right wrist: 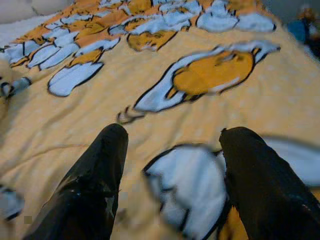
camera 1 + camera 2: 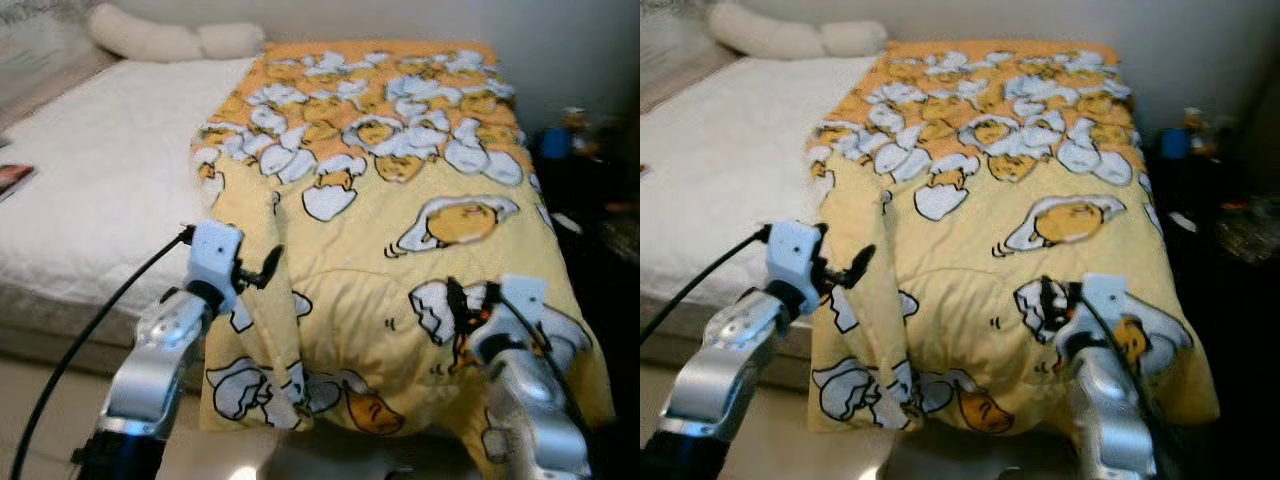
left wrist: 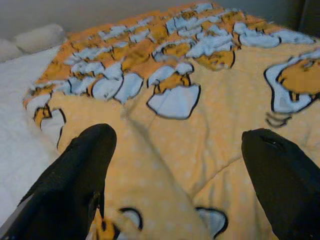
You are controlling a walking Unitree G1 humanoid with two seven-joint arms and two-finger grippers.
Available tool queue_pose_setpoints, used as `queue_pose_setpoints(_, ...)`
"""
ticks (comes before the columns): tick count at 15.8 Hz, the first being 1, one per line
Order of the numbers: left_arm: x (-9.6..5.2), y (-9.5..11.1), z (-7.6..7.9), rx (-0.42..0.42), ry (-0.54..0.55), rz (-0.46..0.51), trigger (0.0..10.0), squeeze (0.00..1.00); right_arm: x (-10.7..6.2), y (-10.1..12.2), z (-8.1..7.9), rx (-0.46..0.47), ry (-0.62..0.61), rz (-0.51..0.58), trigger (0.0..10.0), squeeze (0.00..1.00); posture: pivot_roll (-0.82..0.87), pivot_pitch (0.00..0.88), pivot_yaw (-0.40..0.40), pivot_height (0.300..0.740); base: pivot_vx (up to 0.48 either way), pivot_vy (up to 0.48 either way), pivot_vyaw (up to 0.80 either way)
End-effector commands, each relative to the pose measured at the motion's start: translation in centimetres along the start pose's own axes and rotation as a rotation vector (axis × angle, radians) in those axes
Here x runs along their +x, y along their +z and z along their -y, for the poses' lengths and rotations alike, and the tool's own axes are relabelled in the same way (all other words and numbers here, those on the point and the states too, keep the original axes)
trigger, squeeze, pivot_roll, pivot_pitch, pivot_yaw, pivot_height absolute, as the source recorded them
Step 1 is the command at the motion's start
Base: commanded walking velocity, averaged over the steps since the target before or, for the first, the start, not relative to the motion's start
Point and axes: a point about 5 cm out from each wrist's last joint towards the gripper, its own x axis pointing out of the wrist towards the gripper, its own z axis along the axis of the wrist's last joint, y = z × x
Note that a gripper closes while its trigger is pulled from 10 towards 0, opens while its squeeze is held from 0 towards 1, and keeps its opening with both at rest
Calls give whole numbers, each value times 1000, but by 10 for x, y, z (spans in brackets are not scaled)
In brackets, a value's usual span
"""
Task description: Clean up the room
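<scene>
Nearest me, my left gripper hangs over a raised fold of the yellow quilted blanket printed with egg cartoons, close to its left edge at the foot of the bed. In the left wrist view its two black fingers stand spread apart with the fold between them, clenched on nothing. My right gripper sits low over the blanket's near right part; the right wrist view shows its fingers parted too, straddling a white egg-shell print, with cloth below them and nothing held.

I judge the step in hand to be straightening this blanket as part of tidying the room: it covers the right half of the bed and droops over the foot end, while the white mattress lies bare on the left. The next move, I reckon, calls for lowering both grippers and pinching the cloth before pulling it.

Farther off, a long cream bolster pillow lies at the head of the bed. I can make out no containers; the dark clutter beside the bed on the right is too blurred to name.
</scene>
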Motion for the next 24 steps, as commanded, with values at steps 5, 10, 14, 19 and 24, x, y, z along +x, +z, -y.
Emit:
queue_pose_setpoints(5, -4, -3, -4, -35, 38, -4, 10000, 875, 3, 4, -4, -5, 22, 0, 10000, 0, -4, 0, 81, 740, 0, 294, -758)
queue_pose_setpoints(10, -14, -11, -6, -64, 77, -21, 10000, 878, 6, 3, -6, -33, 47, -15, 10000, 0, 11, 0, 55, 740, 0, 302, -200)
queue_pose_setpoints(14, -20, -14, -8, -77, 95, -28, 10000, 878, 6, 2, -9, -44, 61, -19, 10000, 0, 18, 0, 51, 740, 0, 304, 0)
queue_pose_setpoints(19, -23, -14, -7, -78, 100, -34, 10000, 878, 5, 3, -6, -93, 34, -6, 10000, 0, 16, 0, 58, 740, 0, 305, 0)
queue_pose_setpoints(24, -23, -14, -9, -84, 112, -40, 10000, 875, 4, 3, -6, -59, 39, -15, 10000, 0, 11, 0, 58, 740, 0, 303, 0)
